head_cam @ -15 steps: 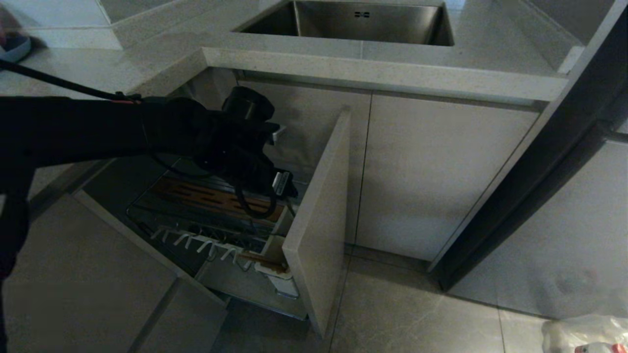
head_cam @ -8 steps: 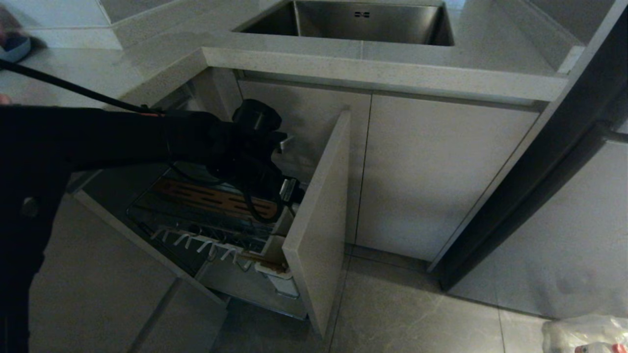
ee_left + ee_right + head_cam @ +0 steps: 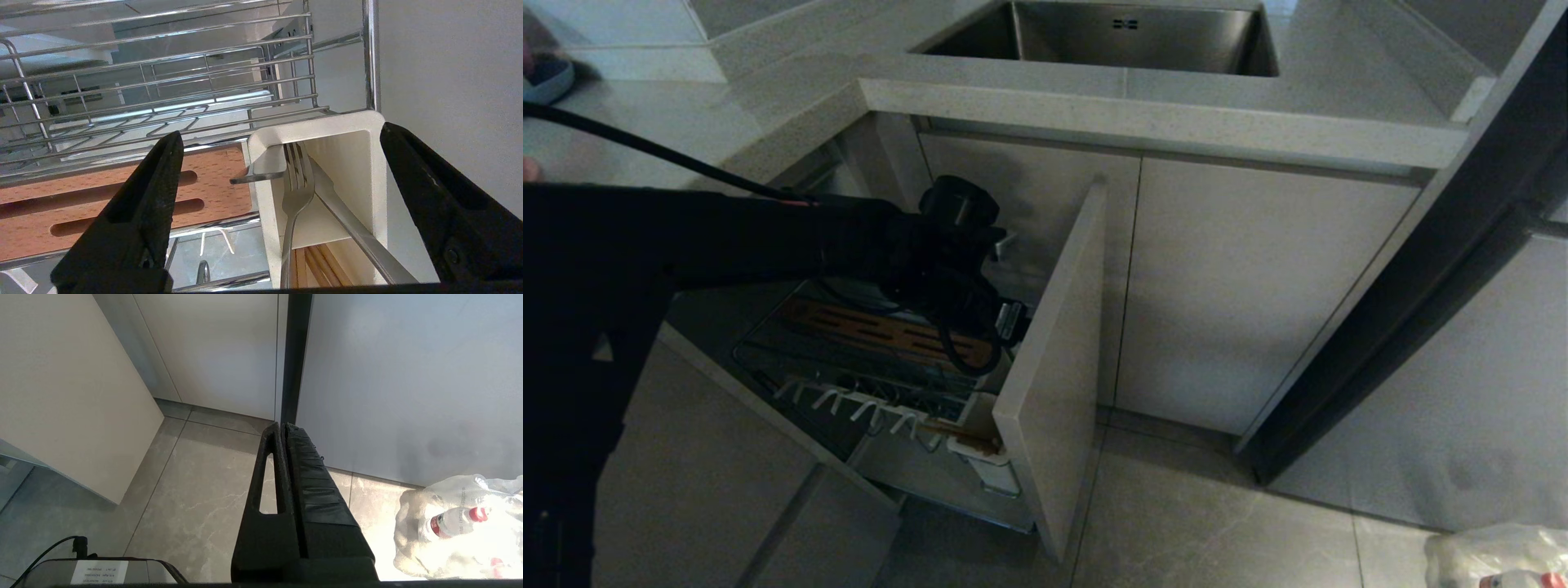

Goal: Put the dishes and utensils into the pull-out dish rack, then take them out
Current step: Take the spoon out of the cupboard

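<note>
- Pull-out dish rack [image 3: 866, 359]: drawn out from the cabinet under the table [image 3: 1160, 114], its beige door front [image 3: 1054, 359] standing open.
- White utensil cup [image 3: 318, 134]: in the rack's corner against the door front, just beside the slotted wooden strip [image 3: 122, 204].
- Fork [image 3: 296, 192]: inside the cup, tines up, leaning on the cup's wall; free of any grip.
- Chopsticks [image 3: 314, 265]: tan sticks lying low in the same cup, beside the fork.
- Left hand [image 3: 282, 196]: above the cup, fingers [image 3: 151, 204] spread wide to either side of it, holding nothing.
- Right hand [image 3: 284, 465]: away from the rack, over the floor tiles [image 3: 204, 498], fingers pressed together, empty.
- Bagged bottles [image 3: 453, 522]: on the floor near the right hand.
</note>
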### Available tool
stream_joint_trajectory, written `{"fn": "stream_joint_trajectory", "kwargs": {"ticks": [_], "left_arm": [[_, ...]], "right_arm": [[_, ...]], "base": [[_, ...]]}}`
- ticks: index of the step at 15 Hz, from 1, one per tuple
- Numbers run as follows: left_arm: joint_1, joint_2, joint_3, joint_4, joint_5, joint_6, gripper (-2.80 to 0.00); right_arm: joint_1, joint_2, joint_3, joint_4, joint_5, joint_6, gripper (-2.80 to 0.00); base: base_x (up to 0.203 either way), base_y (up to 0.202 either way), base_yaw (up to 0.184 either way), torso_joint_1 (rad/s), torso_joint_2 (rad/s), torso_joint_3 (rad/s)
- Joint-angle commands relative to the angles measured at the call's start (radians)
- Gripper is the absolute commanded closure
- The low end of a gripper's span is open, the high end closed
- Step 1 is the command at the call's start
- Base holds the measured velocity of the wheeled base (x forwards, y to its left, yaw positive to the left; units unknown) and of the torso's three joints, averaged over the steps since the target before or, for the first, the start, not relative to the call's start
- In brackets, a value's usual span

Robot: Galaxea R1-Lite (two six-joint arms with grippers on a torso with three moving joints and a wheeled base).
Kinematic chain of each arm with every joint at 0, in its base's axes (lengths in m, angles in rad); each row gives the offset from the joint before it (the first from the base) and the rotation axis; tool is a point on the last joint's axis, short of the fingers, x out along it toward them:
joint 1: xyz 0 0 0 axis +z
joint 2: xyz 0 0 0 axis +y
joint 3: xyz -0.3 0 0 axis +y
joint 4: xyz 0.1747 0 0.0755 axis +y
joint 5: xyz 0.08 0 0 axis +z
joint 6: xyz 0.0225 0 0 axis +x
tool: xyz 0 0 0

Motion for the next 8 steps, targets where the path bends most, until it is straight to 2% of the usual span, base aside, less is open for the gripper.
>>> {"fn": "stream_joint_trajectory", "kwargs": {"ticks": [1, 8], "left_arm": [[0.0, 0.006, -0.001, 0.003, 0.001, -0.001, -2.8], [0.0, 0.011, -0.006, 0.004, 0.001, -0.001, -2.8]], "right_arm": [[0.0, 0.001, 0.0, 0.0, 0.0, 0.0, 0.0], [0.0, 0.001, 0.0, 0.0, 0.001, 0.0, 0.0]], "base": [[0.0, 0.0, 0.0, 0.0, 0.0, 0.0], [0.0, 0.0, 0.0, 0.0, 0.0, 0.0]]}}
